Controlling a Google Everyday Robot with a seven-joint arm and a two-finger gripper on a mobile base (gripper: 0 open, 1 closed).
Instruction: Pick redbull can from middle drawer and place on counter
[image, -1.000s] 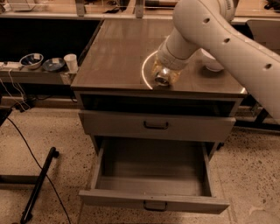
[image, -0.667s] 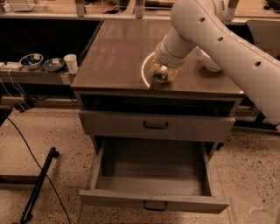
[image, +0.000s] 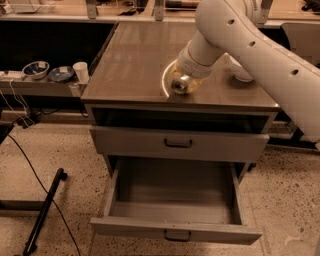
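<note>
Gripper (image: 183, 83): hanging at the end of the white arm (image: 250, 45), low over the front middle of the counter (image: 130, 60), pointing down and toward the camera.
Grip: opening around the redbull can (image: 178, 86), wider than the can itself, with amber-tinted gripper parts showing on either side of it.
Redbull can: sitting in the gripper, tilting so that its shiny round rim is facing the camera; hiding most of its body behind the rim and the wrist.
Contact with the counter: hovering at or just above the glossy top; not possible to tell whether the can's lower end is touching.
White arc line (image: 164, 80): curving on the counter just left of the can and running under the gripper.
Middle drawer (image: 175, 192): standing pulled well out below, showing a bare flat floor, with its small dark handle (image: 177, 235) facing the camera; lying well apart from the can.
Upper drawer (image: 140, 141): staying shut, showing only its flat front panel.
White bowl (image: 241, 74): resting on the counter to the right of the gripper, partly hiding behind the arm.
Side shelf (image: 40, 86): carrying two bowls and a cup (image: 80, 71) off to the left, well apart from the gripper.
</note>
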